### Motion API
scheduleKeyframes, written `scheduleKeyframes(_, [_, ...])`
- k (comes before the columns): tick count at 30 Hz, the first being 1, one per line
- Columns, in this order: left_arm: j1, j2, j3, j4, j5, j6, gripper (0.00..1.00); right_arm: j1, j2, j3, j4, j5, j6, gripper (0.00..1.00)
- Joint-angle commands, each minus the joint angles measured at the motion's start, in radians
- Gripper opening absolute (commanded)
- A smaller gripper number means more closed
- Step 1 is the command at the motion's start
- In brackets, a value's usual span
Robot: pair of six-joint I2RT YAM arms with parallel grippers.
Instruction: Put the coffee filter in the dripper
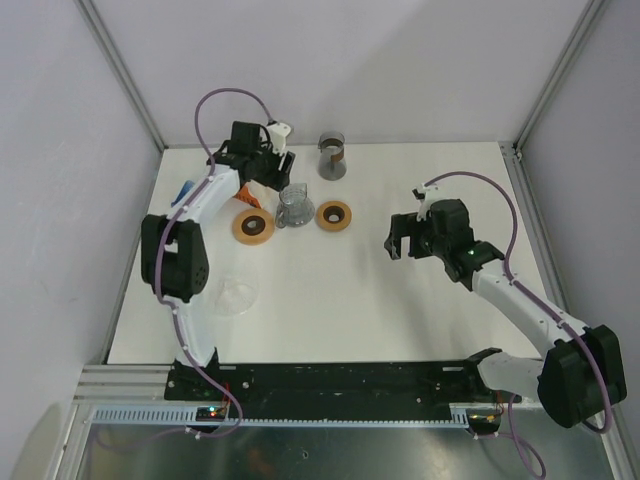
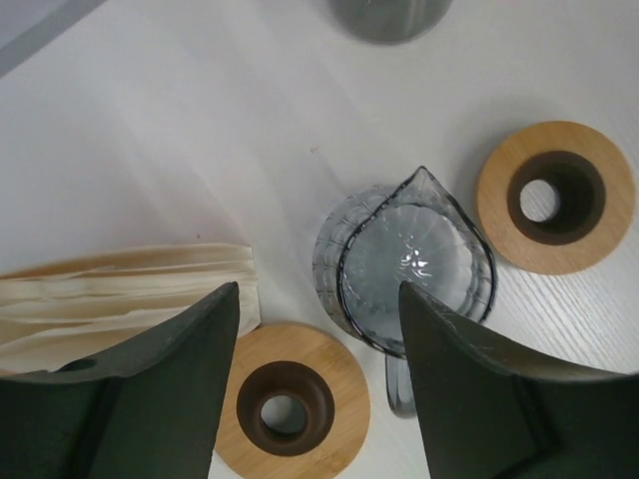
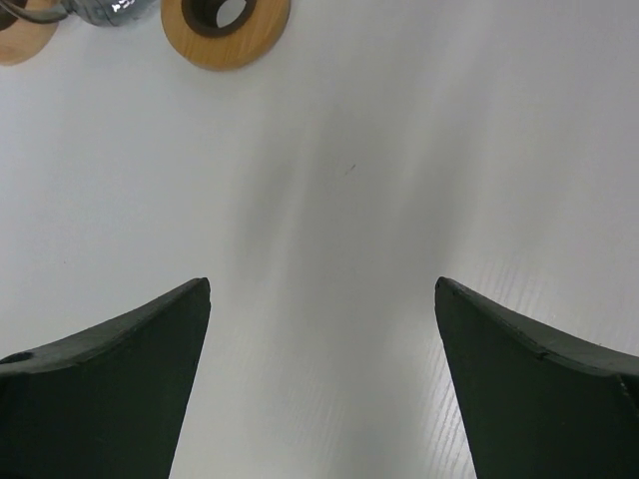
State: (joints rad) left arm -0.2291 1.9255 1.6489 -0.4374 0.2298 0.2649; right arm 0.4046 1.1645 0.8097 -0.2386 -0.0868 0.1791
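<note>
L gripper (image 2: 319,289) is over the left-centre of the white table (image 1: 400,320). Its jaws stand apart w/ nothing between them, just a glass jug below. The dark, matte, wedge-shaped fingers (image 2: 180,379) point down at the surface.

Coffee filters (image 2: 130,289) are a stack of cream paper, thin pleated layers fanned at the edge, just beside the L finger tip. Can't tell if they touch.

Next to the stack is a wooden ring (image 2: 290,399): flat, round, pale grain, w/ a dark brown insert and a hole thru the middle. A second wooden ring (image 2: 554,198) of the same make sits on the other side of the glass jug (image 2: 409,264).

The jug is clear and ribbed, w/ a round body, teardrop rim, pointed spout and a small handle. It stands upright between the 2 rings, close to both.

Glass carafe w/ a brown collar stands upright farther back, near the rear edge.

Clear glass dripper (image 1: 232,293) is funnel-shaped and v. faint against the white top. It sits near the L arm's lower links, well apart from the filters, w/ no paper in it.

R gripper (image 3: 321,284) hangs over bare table at mid-right w/ jaws spread wide, holding nothing. Same dark wedge fingers. The tabletop under it is smooth w/ a fine grain.
</note>
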Motion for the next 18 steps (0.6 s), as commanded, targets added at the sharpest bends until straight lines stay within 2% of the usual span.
scheduleKeyframes(1, [-0.005,0.058,0.087,-0.029,-0.024,0.020,0.68,0.002,0.023,0.042,-0.008,0.013,-0.015,0.99])
scheduleKeyframes(15, [-0.036,0.157,0.062,-0.029,-0.034,0.026,0.52,-0.005,0.030,0.042,-0.005,0.012,-0.034,0.99])
scheduleKeyframes(17, [-0.041,0.167,0.061,-0.029,-0.043,0.026,0.44,-0.007,0.027,0.042,-0.005,0.009,-0.035,0.99])
scheduleKeyframes(18, [-0.042,0.171,0.061,-0.030,-0.047,0.025,0.35,-0.009,0.026,0.043,-0.006,0.009,-0.037,0.99])
